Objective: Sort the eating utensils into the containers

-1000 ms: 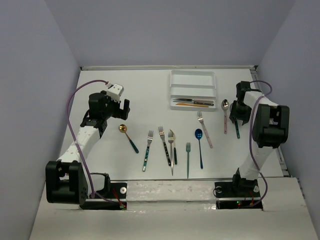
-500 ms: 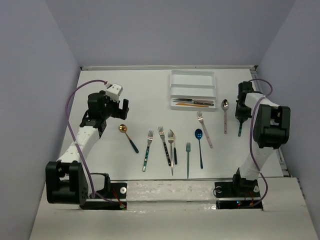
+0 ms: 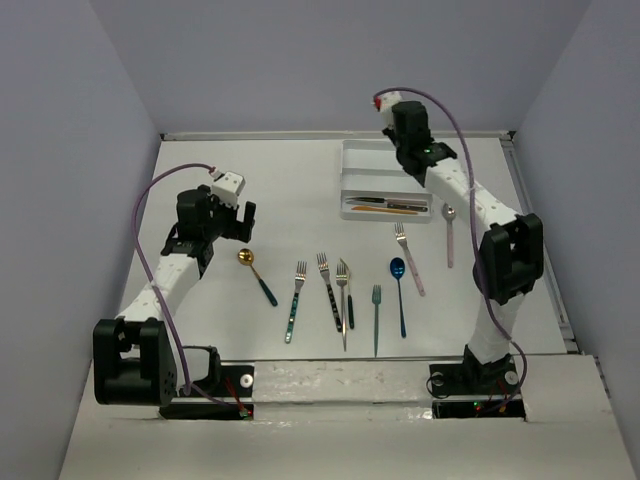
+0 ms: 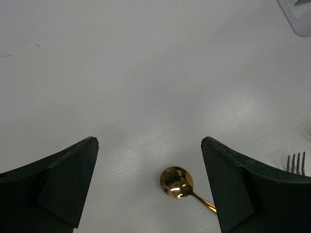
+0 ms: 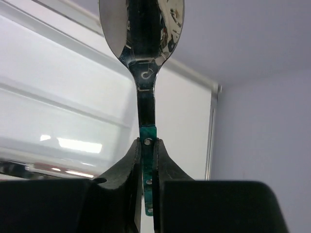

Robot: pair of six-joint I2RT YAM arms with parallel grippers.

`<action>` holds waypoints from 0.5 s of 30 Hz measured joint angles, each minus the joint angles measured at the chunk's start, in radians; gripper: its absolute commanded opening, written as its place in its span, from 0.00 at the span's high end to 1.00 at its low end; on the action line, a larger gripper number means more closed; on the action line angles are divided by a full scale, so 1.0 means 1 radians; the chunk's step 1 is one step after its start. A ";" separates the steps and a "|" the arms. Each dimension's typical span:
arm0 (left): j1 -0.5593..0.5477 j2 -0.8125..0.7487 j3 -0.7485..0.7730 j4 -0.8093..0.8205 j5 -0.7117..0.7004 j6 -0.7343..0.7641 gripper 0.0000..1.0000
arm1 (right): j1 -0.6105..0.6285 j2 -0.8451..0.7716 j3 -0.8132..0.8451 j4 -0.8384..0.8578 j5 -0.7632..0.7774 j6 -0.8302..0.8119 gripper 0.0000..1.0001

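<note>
right tool (image 5: 147, 145): fingers pressed narrow on the teal handle of a silver spoon (image 5: 145, 92), whose bowl points toward the wrist camera.
right arm: stretched out to the far side of the table (image 3: 280, 190), its wrist above the far edge of the white tray (image 3: 365, 175).
white tray: three long parallel compartments; the nearest one holds knives (image 3: 386, 206) lying lengthwise, the other two show only white floor.
left tool (image 4: 149, 141): spread wide, gripping nothing, poised over bare table just beyond the gold spoon (image 4: 176, 182).
gold spoon: flat on the table, bowl between the two open fingers in the left wrist view, dark handle running toward the near edge.
loose utensils, centre of table: teal-handled fork (image 3: 294, 300), black-handled fork (image 3: 328, 290), silver fork (image 3: 343, 305), all-teal fork (image 3: 376, 318), blue spoon (image 3: 399, 290) and pink-handled fork (image 3: 408, 258), lying roughly side by side, handles toward the arm bases.
pink-handled spoon (image 3: 450, 238): just right of the tray's near corner, its bowl just left of the right arm.
</note>
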 measured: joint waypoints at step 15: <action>0.006 0.003 -0.165 0.134 -0.047 0.048 0.01 | 0.197 0.157 -0.124 0.260 -0.271 -0.775 1.00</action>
